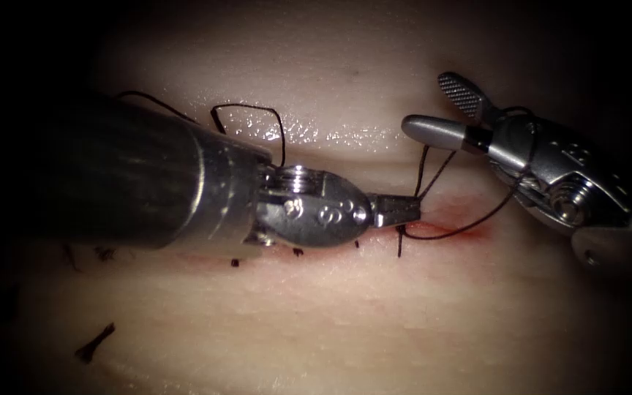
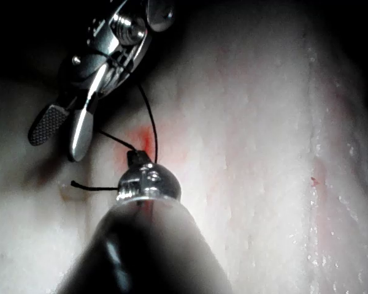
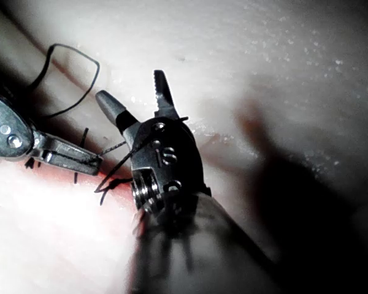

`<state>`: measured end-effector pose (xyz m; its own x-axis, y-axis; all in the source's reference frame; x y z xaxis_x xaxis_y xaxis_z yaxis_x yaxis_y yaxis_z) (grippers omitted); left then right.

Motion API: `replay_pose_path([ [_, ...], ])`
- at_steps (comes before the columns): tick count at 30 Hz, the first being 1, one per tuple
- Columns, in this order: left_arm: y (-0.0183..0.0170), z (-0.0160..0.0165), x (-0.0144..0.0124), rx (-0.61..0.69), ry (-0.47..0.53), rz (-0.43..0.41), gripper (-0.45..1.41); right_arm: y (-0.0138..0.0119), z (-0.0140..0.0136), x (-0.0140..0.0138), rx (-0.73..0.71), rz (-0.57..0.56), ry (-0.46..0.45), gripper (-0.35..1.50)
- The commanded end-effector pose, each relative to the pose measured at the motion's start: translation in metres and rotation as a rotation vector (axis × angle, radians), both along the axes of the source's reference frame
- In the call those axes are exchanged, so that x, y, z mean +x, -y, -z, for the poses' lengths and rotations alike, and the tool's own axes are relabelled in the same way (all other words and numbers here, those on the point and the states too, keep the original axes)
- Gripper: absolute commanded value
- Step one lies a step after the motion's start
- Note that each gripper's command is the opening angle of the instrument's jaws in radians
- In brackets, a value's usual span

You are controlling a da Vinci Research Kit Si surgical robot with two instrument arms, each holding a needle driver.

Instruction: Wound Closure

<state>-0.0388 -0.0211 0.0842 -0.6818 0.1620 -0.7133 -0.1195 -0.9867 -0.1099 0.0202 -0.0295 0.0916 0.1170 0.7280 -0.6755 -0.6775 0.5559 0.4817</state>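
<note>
The cut point(image 1: 469, 228) runs across the tissue point(image 1: 374, 314) with red fluid point(image 1: 448, 225) at its right end. My left tool point(image 1: 412, 210) reaches in from the left, its jaws shut on the black thread point(image 1: 427, 172) right above the cut. That thread rises to my right tool point(image 1: 426, 102), whose jaws stand open with nothing between them; strands lie over its lower jaw and wrist. The left wrist view has the left tool point(image 2: 135, 158) shut and the right tool point(image 2: 58, 144) open. The right wrist view has the right tool point(image 3: 129, 86) open and the left tool point(image 3: 97, 163) shut.
Several short cut thread ends point(image 1: 298, 252) stick up along the closed left part of the cut. A slack loop of thread point(image 1: 250, 110) lies on the tissue behind the left tool's shaft point(image 1: 133, 175). A loose thread scrap point(image 1: 95, 342) lies near the front left.
</note>
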Motion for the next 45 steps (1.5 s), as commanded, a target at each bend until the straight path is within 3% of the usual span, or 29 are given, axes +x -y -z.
replay_pose_path([
  [1, 0.0004, -0.0004, -0.0007, 0.0, -0.001, 0.001, -0.45, 0.0004, -0.0013, 0.0009, 0.044, -0.025, 0.036, 0.95],
  [4, 0.0006, -0.0002, -0.0009, 0.0, -0.001, 0.001, -0.45, 0.0011, -0.0027, 0.0008, 0.143, -0.065, 0.071, 0.86],
  [11, 0.0007, -0.0001, -0.0008, 0.003, -0.003, -0.004, -0.45, 0.0024, -0.0054, 0.0005, 0.343, -0.217, 0.031, 0.71],
  [17, 0.0007, -0.0002, -0.0008, 0.002, -0.003, -0.004, -0.45, 0.0028, -0.0065, 0.0006, 0.372, -0.311, 0.082, 0.76],
  [20, 0.0007, -0.0004, -0.0008, 0.002, -0.001, -0.006, -0.45, 0.0031, -0.0073, 0.0005, 0.393, -0.325, 0.132, 0.88],
  [27, 0.0007, -0.0008, -0.0006, 0.0, -0.002, -0.01, -0.45, 0.0038, -0.0094, 0.0004, 0.404, -0.34, 0.196, 0.96],
  [36, 0.001, -0.0009, -0.0003, -0.001, -0.003, -0.016, -0.45, 0.0033, -0.012, 0.0004, 0.423, -0.343, 0.209, 0.9],
  [43, 0.001, -0.0009, -0.0003, 0.0, -0.005, -0.019, -0.45, 0.0023, -0.0127, 0.0007, 0.424, -0.349, 0.209, 0.73],
  [44, 0.001, -0.0009, -0.0003, 0.0, -0.005, -0.019, -0.45, 0.0023, -0.0126, 0.0007, 0.427, -0.346, 0.205, 0.63],
  [45, 0.001, -0.0009, -0.0002, 0.0, -0.004, -0.019, -0.45, 0.0024, -0.0126, 0.0008, 0.429, -0.342, 0.201, 0.29],
])
